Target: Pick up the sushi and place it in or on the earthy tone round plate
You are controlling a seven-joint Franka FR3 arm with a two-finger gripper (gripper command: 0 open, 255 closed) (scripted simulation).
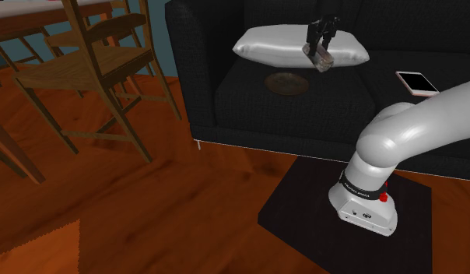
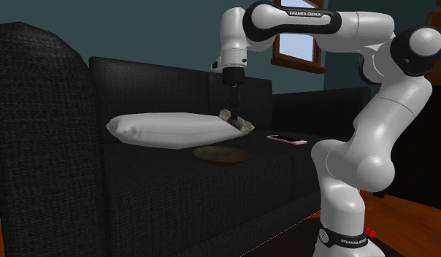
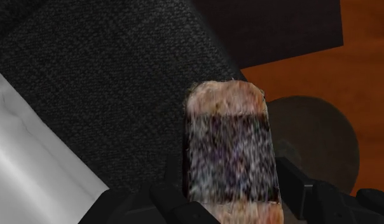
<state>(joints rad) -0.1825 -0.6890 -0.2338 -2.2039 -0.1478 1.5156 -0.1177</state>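
My black gripper (image 1: 321,48) is shut on the sushi (image 1: 320,59), a pale oblong piece with a dark band, and holds it in the air over the black sofa seat. In the second exterior view the gripper (image 2: 234,111) points down, with the sushi (image 2: 238,122) tilted at its tips, level with the pillow. The brown round plate (image 1: 288,83) lies flat on the seat cushion, lower than the sushi and a little off to one side. In the wrist view both fingers clasp the sushi (image 3: 230,149), which hides part of the plate (image 3: 321,130).
A white pillow (image 1: 276,45) lies on the sofa just beside the gripper, behind the plate (image 2: 220,154) and clear of it. A phone (image 1: 417,82) rests on the cushion at the shoulder view's right. Wooden chairs (image 1: 93,70) stand on the wood floor at its left. The black stand (image 1: 303,210) sits in front of the sofa.
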